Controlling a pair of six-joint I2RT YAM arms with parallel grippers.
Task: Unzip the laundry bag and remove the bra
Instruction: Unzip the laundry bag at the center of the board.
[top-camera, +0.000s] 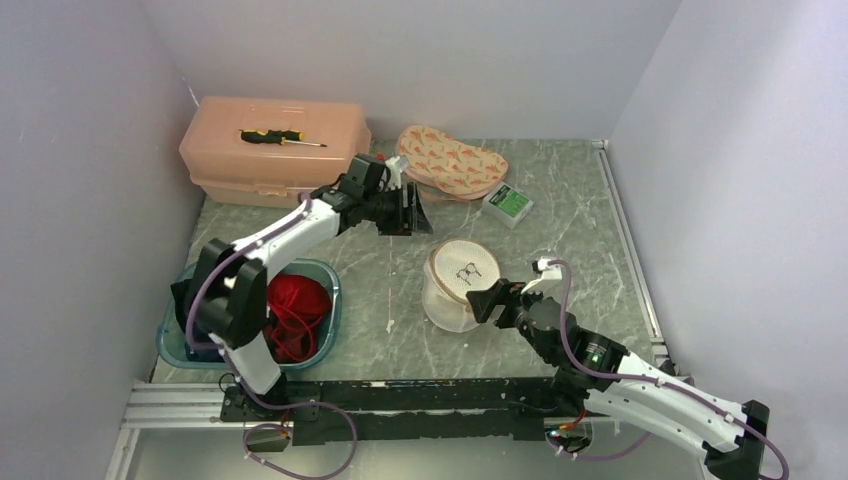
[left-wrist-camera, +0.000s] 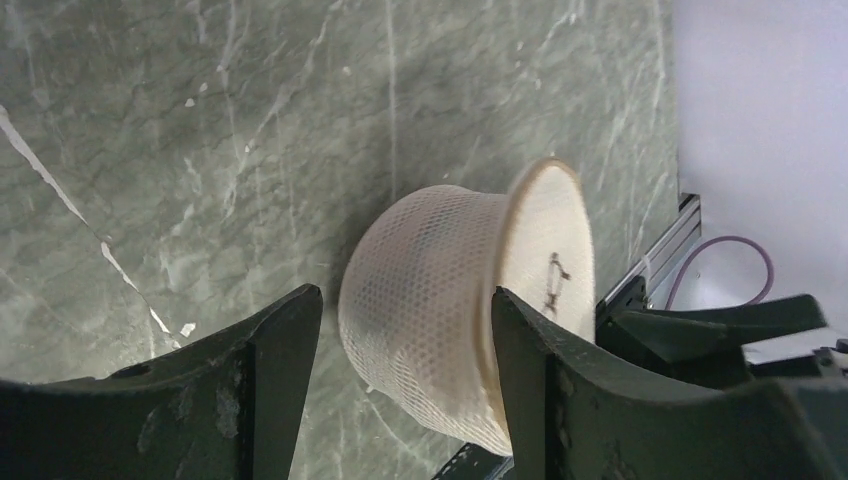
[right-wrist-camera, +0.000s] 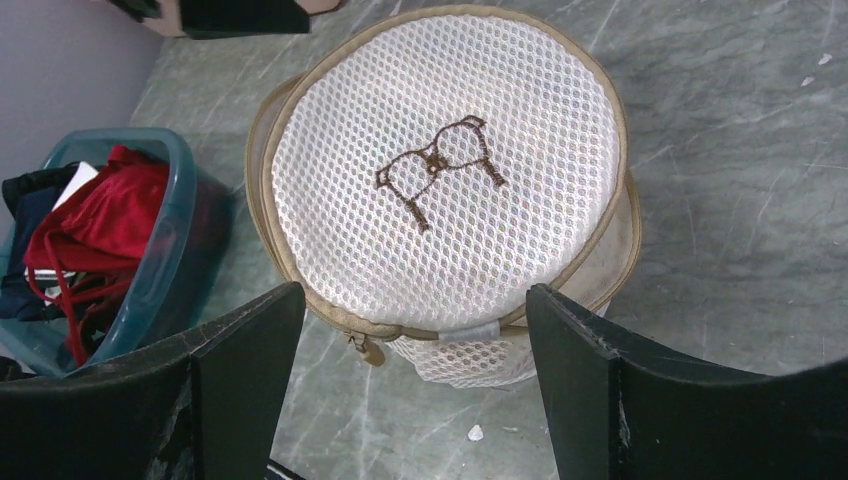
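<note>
Right end effector (right-wrist-camera: 412, 300): its two dark fingers fill the bottom of the right wrist view, spread wide and gripping nothing. The laundry bag (right-wrist-camera: 440, 170) stands just beyond them, centre frame. Left end effector (left-wrist-camera: 405, 300): likewise spread and empty, hanging above the desk (top-camera: 560, 200) in the upper middle of the top view, apart from the bag.

Bag: white mesh drum with tan trim, upright on the desk, the lid with the stitched bra emblem lying on top. Zip pull (right-wrist-camera: 368, 350) dangles at the lower front edge. (Cannot tell whether the zip is run open or closed; the lid sits a little askew.) No red shows through the mesh.

Bra (top-camera: 295, 305): not in view. Other clothing, bright red, is bundled in the teal tub (top-camera: 333, 280) at lower left of the top view, well apart from the bag.

Judgement: removal is not done yet. The bra is still to come out of the bag, and neither end effector is engaged. What is left is opening the bag and taking out the bra.
</note>
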